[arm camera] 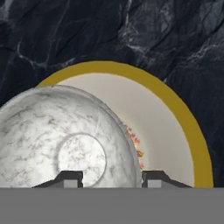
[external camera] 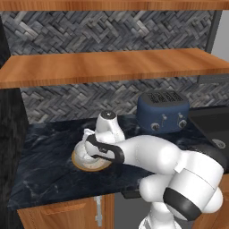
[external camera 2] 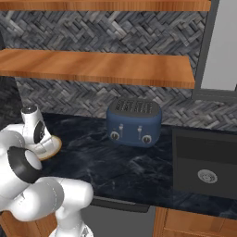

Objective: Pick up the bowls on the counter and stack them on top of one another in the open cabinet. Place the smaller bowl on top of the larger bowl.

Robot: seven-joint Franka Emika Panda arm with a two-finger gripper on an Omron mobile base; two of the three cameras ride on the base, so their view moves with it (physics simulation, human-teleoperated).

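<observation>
The smaller bowl [arm camera: 65,140], white with grey mottling, lies over the left part of the larger bowl [arm camera: 170,131], cream with an orange-tan rim, on the dark marble counter [external camera: 44,179]. In the left base view the smaller bowl [external camera: 80,154] shows just above the larger bowl [external camera: 91,166]. My gripper [arm camera: 111,179] hangs over them, open. One fingertip stands over the small bowl's inside and the other outside its right rim. Whether the pads touch the rim is not clear. The open cabinet shelf [external camera: 112,67] runs above, bare.
A dark blue toaster [external camera: 162,112] stands on the counter to the right of the bowls. A black sink [external camera 2: 203,166] is set in the counter further right. Wooden cabinet fronts with a metal handle [external camera: 98,210] lie below the counter edge.
</observation>
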